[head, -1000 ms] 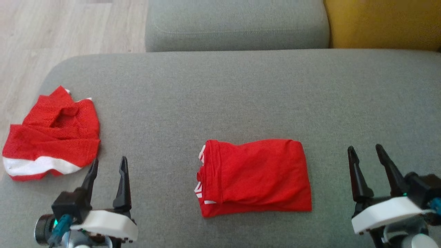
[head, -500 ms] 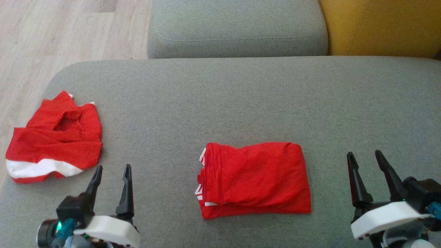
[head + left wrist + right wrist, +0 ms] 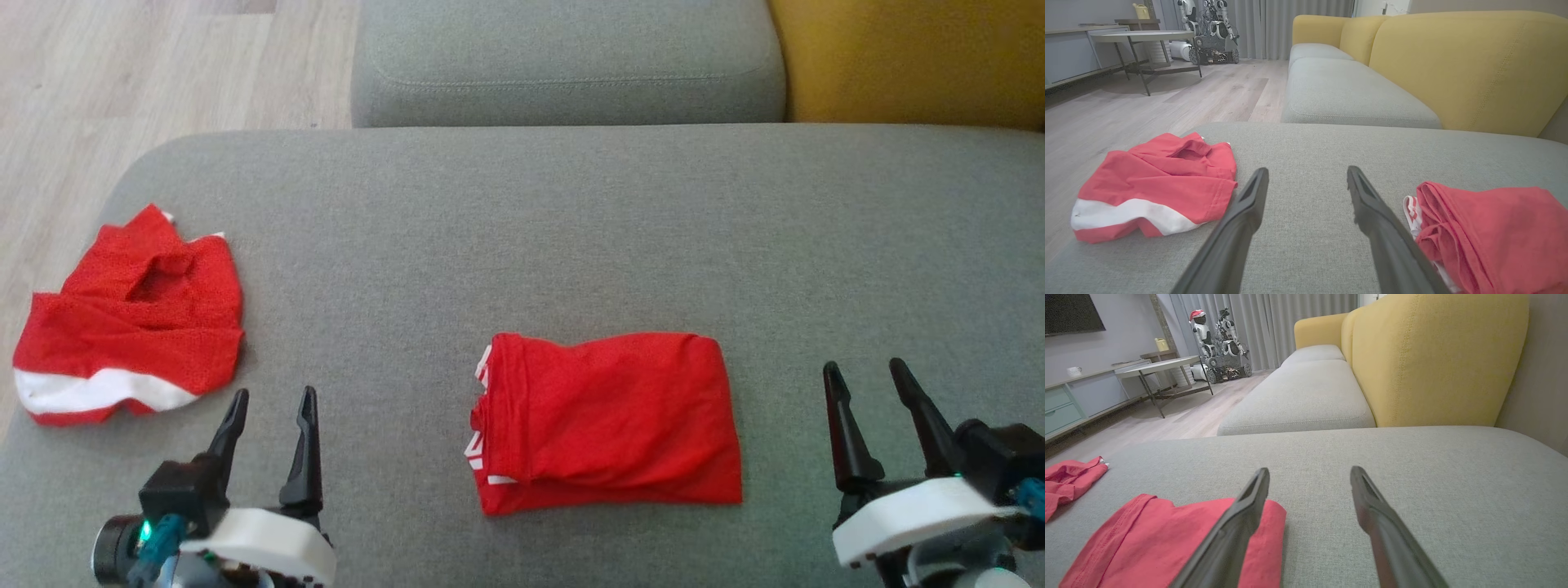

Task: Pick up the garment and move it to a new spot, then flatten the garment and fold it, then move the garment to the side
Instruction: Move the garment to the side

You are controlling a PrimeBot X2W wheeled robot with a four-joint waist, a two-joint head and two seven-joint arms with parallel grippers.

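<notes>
- Head view, read for hazards: finds the folded garment (image 3: 608,420) lying flat on the grey cushion (image 3: 571,229).
- Finds the left pincer (image 3: 273,394) well to its left and the right pincer (image 3: 864,365) a little to its right, both spread wide, holding nothing, clear of the cloth.
- Judged step: shifting the folded garment aside.
- Could pinch only the top layer and peel the stack open.
- Could slide instead of lifting, dragging cloth over the rough weave and bunching the neat edges.
- Could take the crumpled garment (image 3: 131,318), far to the left, for the target, or land the folded garment on top of it.
- Could dig a fingertip into the soft cushion beneath and snag.
</notes>
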